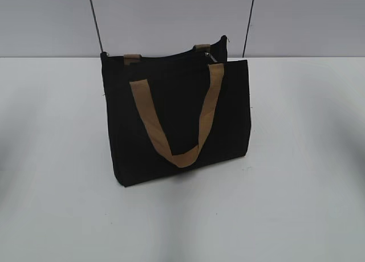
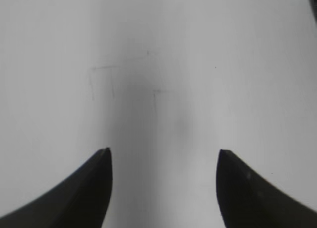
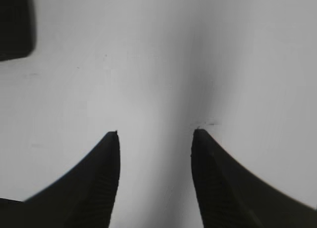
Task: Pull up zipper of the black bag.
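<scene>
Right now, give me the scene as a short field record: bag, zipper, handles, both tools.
bag: black bag standing upright on the white table
zipper: silver pull near the right end of the top edge; how far it is closed cannot be told
handles: front tan handle hangs down over the front face; rear handle barely shows above the top edge
left tool: open, over bare table, holding nothing
right tool: open, over bare table, holding nothing
contact with bag: none visible

white table (image 1: 302, 159), grey wall (image 1: 171, 17) (plain)
</scene>
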